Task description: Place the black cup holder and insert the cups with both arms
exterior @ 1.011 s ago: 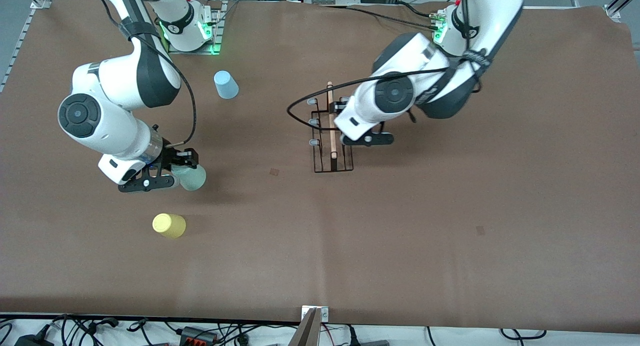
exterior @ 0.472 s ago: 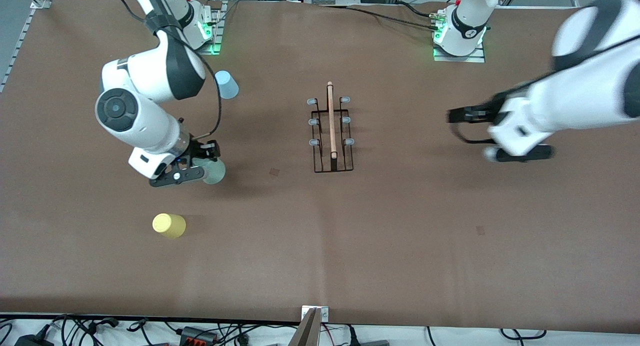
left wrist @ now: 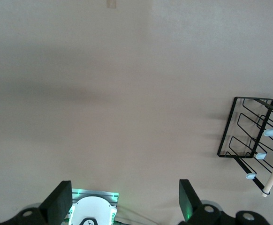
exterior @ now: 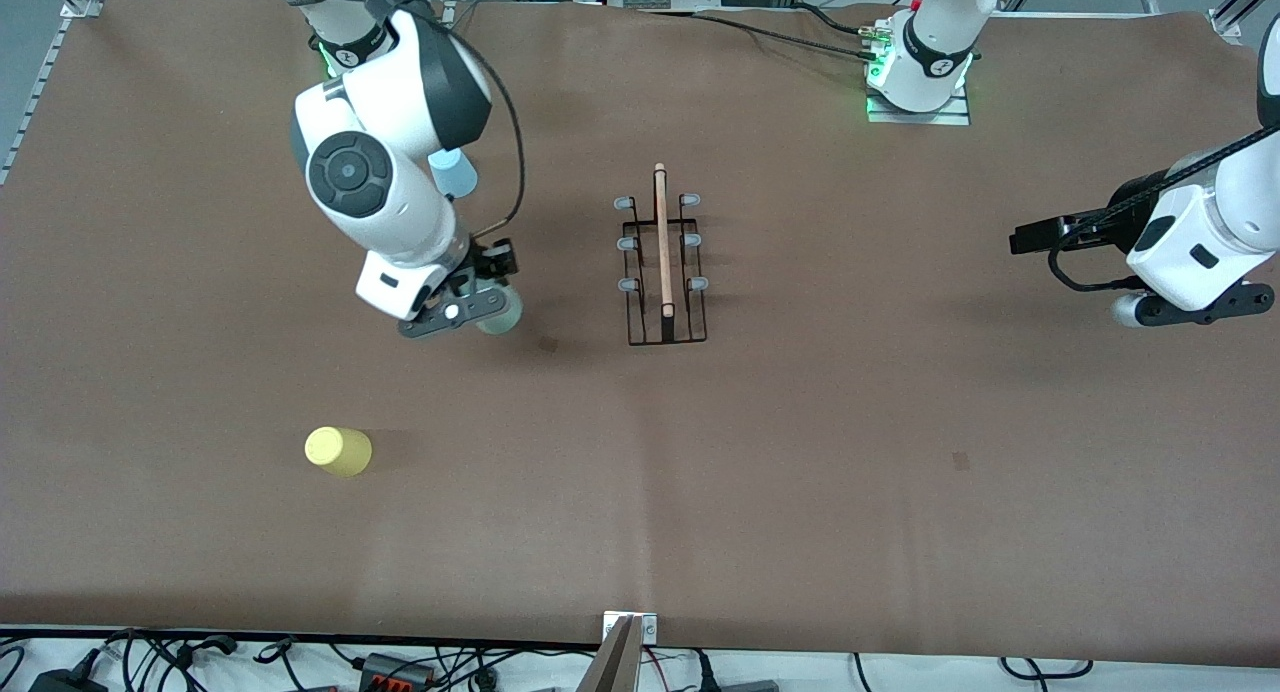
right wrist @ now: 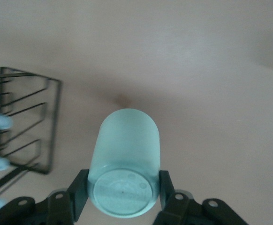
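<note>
Right gripper (exterior: 478, 307), left of frame centre, gripped the grey-green cup (exterior: 499, 315) by its sides near the base, long axis roughly upright, base up. I judged it light, slick, squeezable. Black cup holder (exterior: 662, 270) sat mid-frame, rod running top to bottom. Left gripper (exterior: 1190, 307) waited spread at the right edge.

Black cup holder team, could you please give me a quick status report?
Right end effector shut on grey-green cup, over the table beside the black cup holder. Left end effector open, empty, waiting. Yellow cup, blue cup on table. Path clear.
</note>
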Robot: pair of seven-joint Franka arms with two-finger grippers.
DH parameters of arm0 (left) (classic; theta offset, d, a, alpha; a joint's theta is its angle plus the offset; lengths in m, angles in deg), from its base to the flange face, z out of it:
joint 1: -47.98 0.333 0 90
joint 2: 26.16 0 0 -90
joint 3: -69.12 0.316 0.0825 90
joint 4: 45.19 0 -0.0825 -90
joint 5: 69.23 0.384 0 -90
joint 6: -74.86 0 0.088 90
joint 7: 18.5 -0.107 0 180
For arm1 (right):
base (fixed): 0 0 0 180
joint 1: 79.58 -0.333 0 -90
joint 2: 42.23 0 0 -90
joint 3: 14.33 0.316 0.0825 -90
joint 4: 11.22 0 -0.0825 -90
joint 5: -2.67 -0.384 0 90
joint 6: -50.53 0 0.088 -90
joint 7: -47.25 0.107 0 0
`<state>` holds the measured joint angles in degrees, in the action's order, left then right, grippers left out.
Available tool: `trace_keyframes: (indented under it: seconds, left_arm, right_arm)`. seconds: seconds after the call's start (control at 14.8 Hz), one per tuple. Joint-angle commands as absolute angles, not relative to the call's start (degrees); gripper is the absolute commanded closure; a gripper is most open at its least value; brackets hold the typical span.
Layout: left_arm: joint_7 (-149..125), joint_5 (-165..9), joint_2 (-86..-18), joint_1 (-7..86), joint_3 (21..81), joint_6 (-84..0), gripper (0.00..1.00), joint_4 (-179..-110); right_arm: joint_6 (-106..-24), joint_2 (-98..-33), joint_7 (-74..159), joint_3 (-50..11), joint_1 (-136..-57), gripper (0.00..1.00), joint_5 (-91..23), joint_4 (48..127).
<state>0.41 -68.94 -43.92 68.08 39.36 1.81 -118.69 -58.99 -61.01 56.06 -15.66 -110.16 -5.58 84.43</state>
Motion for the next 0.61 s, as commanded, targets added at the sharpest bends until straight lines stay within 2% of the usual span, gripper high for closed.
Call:
trace_keyframes:
  seconds: [0.0, 0.34, 0.4, 0.54]
  left_arm:
    - [-0.3, -67.8, -43.2, 69.4, 38.9, 2.7, 0.0, -118.9]
    - [-0.6, -67.4, -41.4, 68.6, 39.1, 1.8, 0.0, -120.7]
    - [-1.4, -67.3, -40.6, 67.9, 40.6, 0.1, 0.0, -122.3]
    - [-3.7, -67.4, -35.7, 59.3, 50.5, -3.3, 0.0, -128.0]
  right_arm:
    - [-57.0, -61.5, 57.5, -16.1, -113.7, 0.71, -9.2, 82.8]
    - [-56.0, -61.7, 69.3, -16.1, -122.6, 0.7, -9.3, 82.9]
    - [-56.0, -62.2, 71.4, -16.1, -124.3, 0.7, -9.2, 82.9]
    - [-55.7, -62.8, 75.1, -16.1, -126.9, 0.7, -9.2, 83.3]
